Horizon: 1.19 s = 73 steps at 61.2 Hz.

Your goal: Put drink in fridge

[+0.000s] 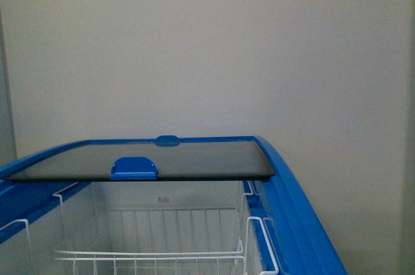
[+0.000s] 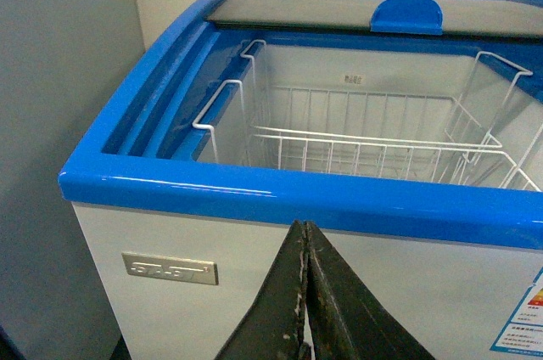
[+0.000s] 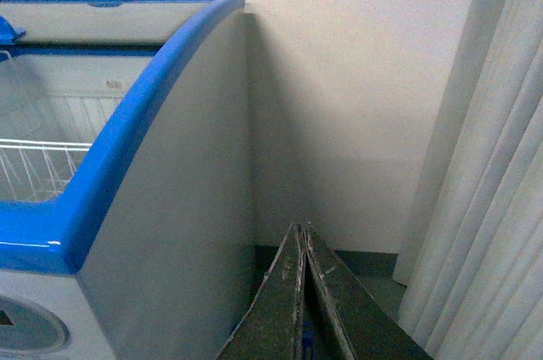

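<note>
Facing the chest freezer (image 1: 305,223) with lid slid back, both the left hand (image 2: 305,292) and right hand (image 3: 303,292) sit pinched together and empty, the drink nowhere in view, so fetch it first, then lower it upright into the wire basket (image 2: 373,143), short of the glass lid (image 1: 162,158).

The fridge (image 1: 305,223) is running off the front view's lower edge, its floor lying hidden beneath the wire basket (image 1: 162,249). Beyond the left hand (image 2: 305,292), a small nameplate (image 2: 169,269) is reading too blurred to make out, and a coloured sticker (image 2: 522,322) is being cropped by the frame's edge.
</note>
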Each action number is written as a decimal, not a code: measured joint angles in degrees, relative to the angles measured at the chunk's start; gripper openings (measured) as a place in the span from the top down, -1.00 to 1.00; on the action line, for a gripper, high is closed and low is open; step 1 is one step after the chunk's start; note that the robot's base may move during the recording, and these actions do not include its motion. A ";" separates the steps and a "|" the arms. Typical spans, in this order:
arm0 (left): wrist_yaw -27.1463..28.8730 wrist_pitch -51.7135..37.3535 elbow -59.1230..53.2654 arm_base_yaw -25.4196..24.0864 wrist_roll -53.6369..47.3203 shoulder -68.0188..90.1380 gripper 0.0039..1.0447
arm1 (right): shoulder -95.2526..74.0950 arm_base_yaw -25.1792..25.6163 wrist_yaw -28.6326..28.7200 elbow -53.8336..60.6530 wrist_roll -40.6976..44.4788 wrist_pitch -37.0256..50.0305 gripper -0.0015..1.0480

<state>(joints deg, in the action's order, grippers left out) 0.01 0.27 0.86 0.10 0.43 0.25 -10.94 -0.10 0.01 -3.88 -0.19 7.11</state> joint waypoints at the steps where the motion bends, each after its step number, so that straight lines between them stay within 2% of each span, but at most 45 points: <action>1: 0.00 0.00 0.02 0.00 0.00 0.00 0.96 | 1.49 0.00 0.04 0.00 0.00 -1.75 0.95; 6: 0.02 0.00 0.02 0.00 0.00 0.00 0.96 | 7.23 0.02 0.02 1.09 0.00 -7.26 0.95; 25: 0.00 0.00 0.00 0.00 0.00 0.00 0.96 | 10.54 0.00 0.00 2.95 0.02 -7.19 0.95; 27: 0.00 0.00 0.02 0.00 0.04 0.00 0.95 | 10.56 0.00 0.00 2.95 0.04 -7.19 0.87; 32: 0.00 0.00 0.00 0.00 0.00 0.00 0.62 | 10.58 0.00 0.00 2.95 0.04 -7.19 0.54; 48: 0.00 0.00 0.00 0.00 0.00 0.00 -0.12 | 10.58 0.00 0.00 2.95 0.04 -7.19 -0.19; 55: 0.00 0.00 0.00 0.00 0.00 0.00 -0.63 | 10.58 0.00 0.00 2.95 0.04 -7.19 -0.68; 59: 0.00 0.00 0.00 0.00 0.00 0.00 -0.80 | 10.58 0.00 0.00 2.95 0.04 -7.19 -0.83; 62: 0.00 0.00 0.02 0.00 -0.11 0.00 -0.88 | 10.58 0.00 0.00 2.95 0.02 -7.19 -0.88; 73: 0.00 0.00 0.02 0.00 -0.13 0.00 -0.85 | 10.58 0.00 0.00 2.95 0.02 -7.19 -0.86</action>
<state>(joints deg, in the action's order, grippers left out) 0.01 0.27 0.89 0.10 0.30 0.25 -0.36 -0.10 0.01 -0.93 -0.16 -0.08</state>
